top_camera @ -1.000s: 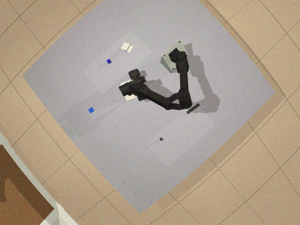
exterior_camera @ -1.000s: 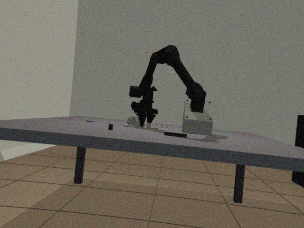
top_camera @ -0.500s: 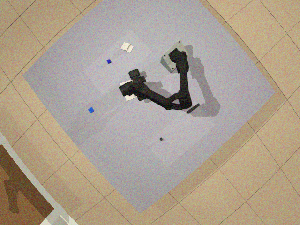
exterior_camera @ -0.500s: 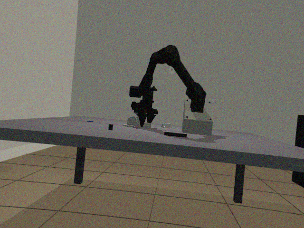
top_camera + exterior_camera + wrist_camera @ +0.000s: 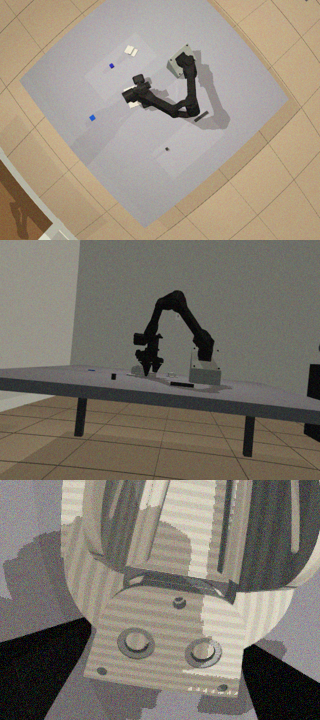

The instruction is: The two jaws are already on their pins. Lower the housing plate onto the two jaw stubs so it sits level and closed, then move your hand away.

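Wrist view: the housing plate [image 5: 167, 672] [image 5: 152, 374] lies directly between the two fingers of the gripper [image 5: 135, 94] [image 5: 151, 373] [image 5: 167, 638], its wider direction running across from one fingertip to the other, with one black finger beside its left edge in that picture and the other beside its right. The fingers are spread and released, so the plate looks let go of rather than pinched, though any gap at its sides is too fine to judge. Two round stubs, a left one [image 5: 136, 641] and a right one [image 5: 203, 650], show through the ringed holes, which suggests the plate is seated on both (how level it sits is harder to say from straight above). From the top, the arm [image 5: 160, 104] [image 5: 171, 300] covers the plate; from the side, the tips reach down close to the table [image 5: 144, 180] [image 5: 206, 406]. I judge the lowering to be about done, leaving only the withdrawal. That move calls for a straight lift, both fingers clearing the side edges together; a sideways drift could let one finger catch an edge and tip the plate off a stub.
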{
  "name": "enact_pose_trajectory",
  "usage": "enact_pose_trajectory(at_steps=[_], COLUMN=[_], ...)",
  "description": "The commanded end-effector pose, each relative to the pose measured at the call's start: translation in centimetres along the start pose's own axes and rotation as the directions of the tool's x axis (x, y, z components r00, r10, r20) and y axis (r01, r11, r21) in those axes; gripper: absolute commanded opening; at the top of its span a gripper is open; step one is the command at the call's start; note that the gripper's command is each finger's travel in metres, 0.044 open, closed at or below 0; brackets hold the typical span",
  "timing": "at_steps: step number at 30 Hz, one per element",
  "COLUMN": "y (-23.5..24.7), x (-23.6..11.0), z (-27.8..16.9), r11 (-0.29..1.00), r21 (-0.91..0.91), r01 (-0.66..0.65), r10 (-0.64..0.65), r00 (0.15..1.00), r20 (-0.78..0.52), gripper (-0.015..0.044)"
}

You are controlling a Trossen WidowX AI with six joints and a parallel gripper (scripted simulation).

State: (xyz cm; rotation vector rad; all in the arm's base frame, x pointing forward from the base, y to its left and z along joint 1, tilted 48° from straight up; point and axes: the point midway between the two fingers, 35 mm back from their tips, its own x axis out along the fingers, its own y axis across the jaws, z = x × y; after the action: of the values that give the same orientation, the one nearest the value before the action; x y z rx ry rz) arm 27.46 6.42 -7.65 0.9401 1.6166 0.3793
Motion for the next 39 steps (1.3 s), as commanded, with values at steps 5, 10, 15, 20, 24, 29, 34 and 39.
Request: enact_pose_trajectory(at_steps=[5,10,15,20,24,29,34,39], y=[0.0,0.0,-0.1,0.0,-0.4,-2.3,-2.6,-2.6], x=[0.0,-0.6,-4.8,-7.6,-7.5,-11.6,-12.6,-12.6], z=[0.0,0.1,0.3,0.1,-0.2,-5.1,-6.7,-6.7], r11=[1.0,1.0,1.0,1.0,1.0,1.0,1.0,1.0], r21=[0.0,0.0,0.001,0.001,0.006,0.007,0.005,0.005], r01=[0.0,0.001,0.006,0.004,0.003,0.012,0.008,0.008], r10=[0.0,-0.001,-0.006,-0.004,-0.003,-0.012,-0.008,-0.008], r00=[1.0,1.0,1.0,1.0,1.0,1.0,1.0,1.0], r20=[0.0,0.001,0.004,0.002,0.013,0.006,0.0,0.0], gripper=[0.044,0.044,0.044,0.044,0.044,0.044,0.044,0.044])
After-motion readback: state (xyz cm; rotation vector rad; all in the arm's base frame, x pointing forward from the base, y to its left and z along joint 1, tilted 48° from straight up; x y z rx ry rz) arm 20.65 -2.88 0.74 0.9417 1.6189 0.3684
